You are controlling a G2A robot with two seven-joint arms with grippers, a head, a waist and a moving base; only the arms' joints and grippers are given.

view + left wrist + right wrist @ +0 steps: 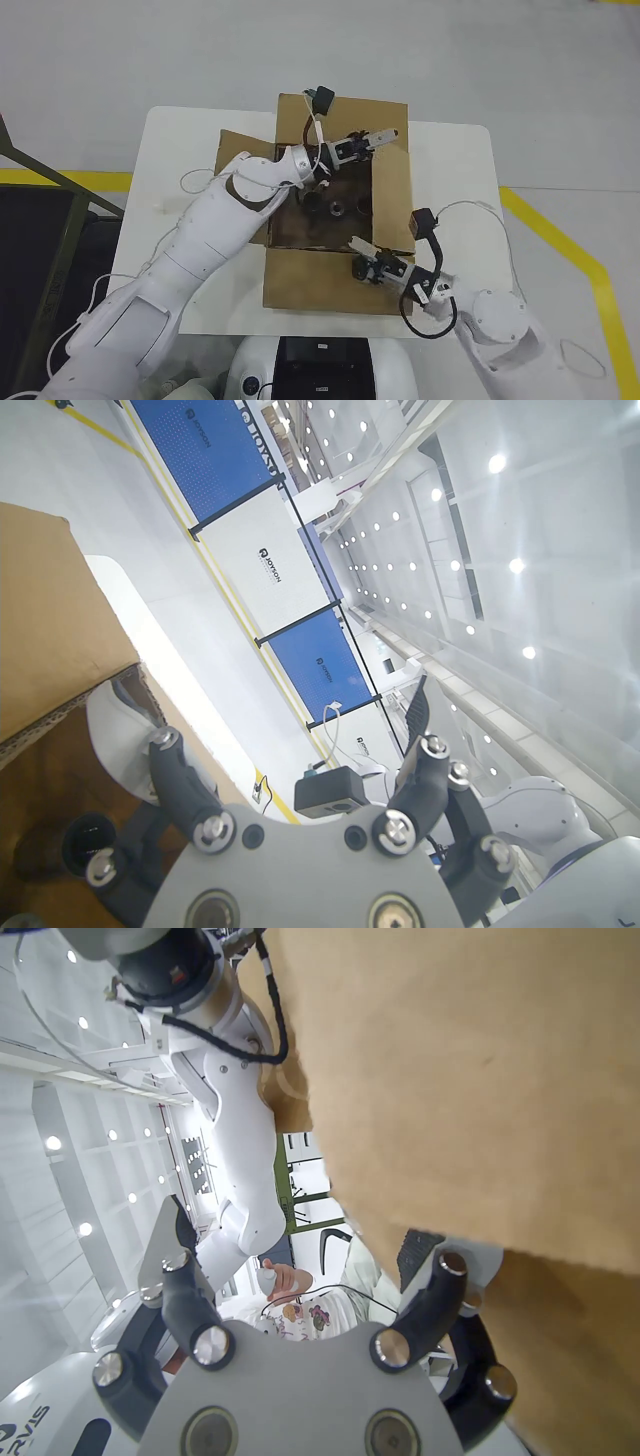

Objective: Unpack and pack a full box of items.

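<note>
An open cardboard box (320,280) stands in the middle of the white table (165,160), its right flap folded inward and the others spread out. Several dark round items (336,205) lie inside; one of them (85,842) appears in the left wrist view. My left gripper (385,135) hovers open over the box's far right corner, with a flap's edge (60,640) beside one finger (167,750). My right gripper (362,250) is open at the near flap's inner edge. In the right wrist view that flap (450,1078) lies against one finger (420,1248), and nothing is held.
A thin cable (195,180) lies on the table left of the box, and another cable (470,205) runs on the right side. The left arm's forearm (250,195) crosses the box's left flap. Bare table shows on both sides.
</note>
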